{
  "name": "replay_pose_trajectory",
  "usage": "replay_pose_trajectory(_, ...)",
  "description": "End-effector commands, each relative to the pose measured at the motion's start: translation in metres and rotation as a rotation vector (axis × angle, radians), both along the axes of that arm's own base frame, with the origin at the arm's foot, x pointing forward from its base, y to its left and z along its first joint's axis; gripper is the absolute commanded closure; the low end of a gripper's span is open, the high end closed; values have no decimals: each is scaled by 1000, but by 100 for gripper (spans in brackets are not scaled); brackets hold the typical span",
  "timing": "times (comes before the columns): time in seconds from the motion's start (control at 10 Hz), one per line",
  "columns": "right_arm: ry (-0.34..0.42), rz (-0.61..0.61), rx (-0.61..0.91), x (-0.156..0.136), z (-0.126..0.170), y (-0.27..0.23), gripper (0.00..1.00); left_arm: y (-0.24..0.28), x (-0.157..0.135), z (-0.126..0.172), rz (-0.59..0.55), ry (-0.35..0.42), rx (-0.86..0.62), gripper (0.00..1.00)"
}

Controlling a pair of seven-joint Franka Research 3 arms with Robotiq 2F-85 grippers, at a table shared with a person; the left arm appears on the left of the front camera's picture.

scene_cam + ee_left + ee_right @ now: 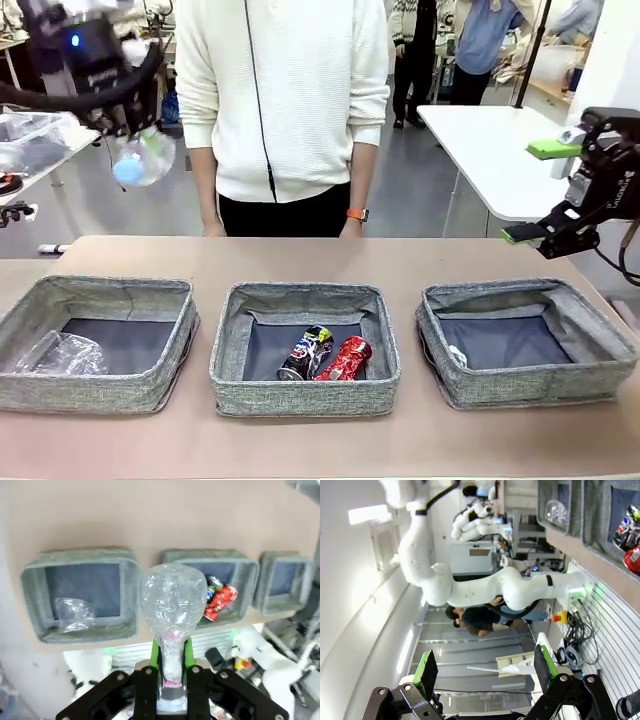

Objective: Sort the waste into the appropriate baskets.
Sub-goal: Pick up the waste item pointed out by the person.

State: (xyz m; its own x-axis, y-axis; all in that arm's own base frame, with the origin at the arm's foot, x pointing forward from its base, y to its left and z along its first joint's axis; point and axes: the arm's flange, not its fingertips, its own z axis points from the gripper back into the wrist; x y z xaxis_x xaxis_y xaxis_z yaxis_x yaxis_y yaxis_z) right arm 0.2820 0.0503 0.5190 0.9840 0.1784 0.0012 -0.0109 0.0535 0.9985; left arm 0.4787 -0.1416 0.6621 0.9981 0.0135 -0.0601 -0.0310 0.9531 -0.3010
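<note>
Left hand (172, 680) grips bottle (172, 605) above basket (80, 597).

White arm (470, 590), black wrist, green-padded jaws

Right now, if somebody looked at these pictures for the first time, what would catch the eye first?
Probably the left gripper, raised high at the table's left, shut on a clear plastic bottle. Next, the two cans lying together in the middle basket, one dark and one red. Some crumpled clear plastic lies in the left basket.
</note>
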Motion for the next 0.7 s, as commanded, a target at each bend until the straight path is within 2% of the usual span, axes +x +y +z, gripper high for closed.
replay_pose_trajectory(0.0, -3, -5, 10, 1, 4, 2, 0, -52, -24, 38, -62, -81, 45, 81)
replay_pose_trajectory(0.1, -3, -5, 10, 1, 4, 2, 0, -100, -36, 65, -82, -14, 16, 81)
replay_pose_trajectory(0.2, -3, -5, 10, 1, 4, 2, 0, -134, -42, 81, 35, 98, 27, 81)
replay_pose_trajectory(0.3, -3, -5, 10, 1, 4, 2, 0, -163, -51, 93, 15, 38, 54, 81)
replay_pose_trajectory(0.4, -3, -5, 10, 1, 4, 2, 0, -186, -64, 105, -37, 19, 107, 81)
replay_pose_trajectory(0.5, -3, -5, 10, 1, 4, 2, 0, -209, -72, 122, 0, -54, 116, 81)
replay_pose_trajectory(0.6, -3, -5, 10, 1, 4, 2, 0, -220, -71, 134, 22, -60, 112, 81)
